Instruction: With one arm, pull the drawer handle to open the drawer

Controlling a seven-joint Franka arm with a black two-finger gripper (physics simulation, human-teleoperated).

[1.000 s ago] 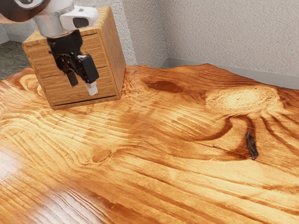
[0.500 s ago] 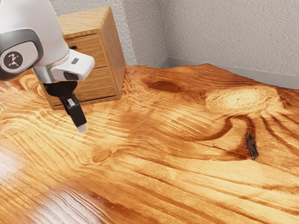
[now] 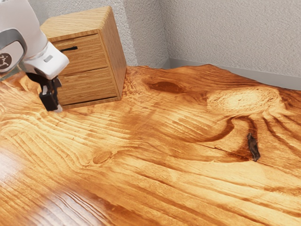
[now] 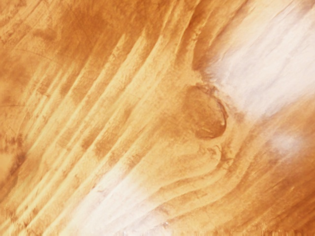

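Gripper (image 3: 52, 104) hangs low over table (image 3: 188, 155), at cabinet (image 3: 106, 42) front, well below handle (image 3: 69, 48). Holds nothing visible; claw state cannot be told. Drawers look shut, so pull likely needs rise to handle.

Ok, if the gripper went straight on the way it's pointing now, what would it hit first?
Most likely the wooden tabletop: the gripper points down at it, beside the drawer cabinet, and the wrist view looks at bare wood grain. How high it hangs is unclear.

You had exterior cam beside the arm (image 3: 28, 42), angled down over the table (image 3: 178, 160); wrist cam close on same tabletop.
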